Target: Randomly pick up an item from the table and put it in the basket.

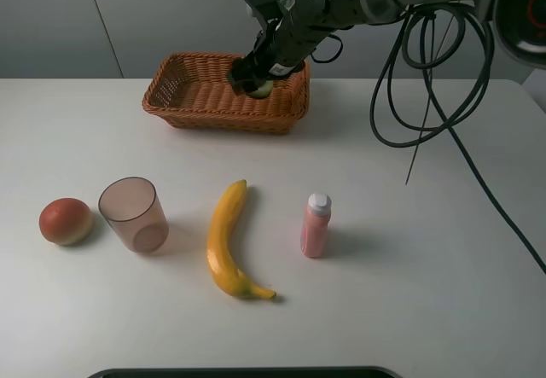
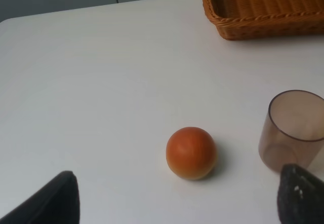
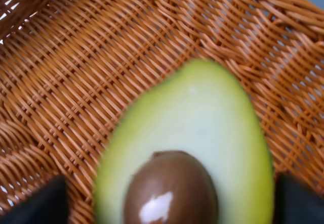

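A grey panelled wall (image 1: 171, 11) stands behind a large, flat, matte white desk (image 1: 426, 267). At the far side of the desk sits a shallow rectangular basket (image 1: 196, 109) of orange-brown woven wicker with flared sides. The dark right fingers (image 1: 241, 75), at the end of a black arm, are down inside the basket near its right end. Between them is the avocado half (image 1: 261, 90), small, with dark green skin, yellow-green flesh and a round brown pit. Its cut face is turned toward the wrist camera, and the wicker floor lies behind it. One finger meets the edge of the avocado half. Beside the other a strip of wicker shows, so I cannot tell whether the right fingers press on it or merely flank it. Nor can I tell whether it rests on the basket floor.

The left fingers (image 2: 50, 204) are spread wide apart above the desk with nothing between them. Ahead of them, about midway between the tips, lies a round red-orange fruit (image 2: 191, 152). A translucent pinkish plastic cup (image 2: 293, 130) stands upright just past one tip. A curved yellow banana (image 1: 223, 241) lies well apart from the right fingers, nearer the front of the desk. Just beside it stands an upright pink bottle (image 1: 315, 226) with a white cap. Black cables (image 1: 426, 96) loop down from the right arm.
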Available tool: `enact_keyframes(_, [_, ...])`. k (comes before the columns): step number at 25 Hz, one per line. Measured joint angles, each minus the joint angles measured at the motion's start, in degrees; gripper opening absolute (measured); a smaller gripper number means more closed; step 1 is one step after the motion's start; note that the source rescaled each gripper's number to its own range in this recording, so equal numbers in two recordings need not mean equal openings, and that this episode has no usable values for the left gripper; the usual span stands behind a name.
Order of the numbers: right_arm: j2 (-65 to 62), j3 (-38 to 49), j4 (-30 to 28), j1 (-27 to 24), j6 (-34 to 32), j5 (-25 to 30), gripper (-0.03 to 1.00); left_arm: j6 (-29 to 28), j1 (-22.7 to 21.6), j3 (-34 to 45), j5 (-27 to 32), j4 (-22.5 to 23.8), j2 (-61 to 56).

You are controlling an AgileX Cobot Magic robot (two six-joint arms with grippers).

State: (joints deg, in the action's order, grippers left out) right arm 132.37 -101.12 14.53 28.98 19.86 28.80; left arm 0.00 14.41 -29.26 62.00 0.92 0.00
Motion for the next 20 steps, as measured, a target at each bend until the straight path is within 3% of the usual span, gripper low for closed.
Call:
enact_keyframes(1, [0.0,0.0,0.0,0.0,0.1,0.0,0.89,0.0,0.0,0.0,0.0,0.0,0.0])
enact_keyframes(3, [0.0,0.0,0.0,0.0,0.2,0.0,0.98,0.0,0.0,0.0,0.0,0.0,0.0])
enact_keyframes(14, [-2.3,0.0,0.0,-0.5,-0.2,2.1,0.99,0.0,0.0,0.0,0.0,0.0,0.0])
enact_keyframes(20, [-14.0,0.0,0.0,-7.2,-0.8,7.6,0.99,0.0,0.0,0.0,0.0,0.0,0.0])
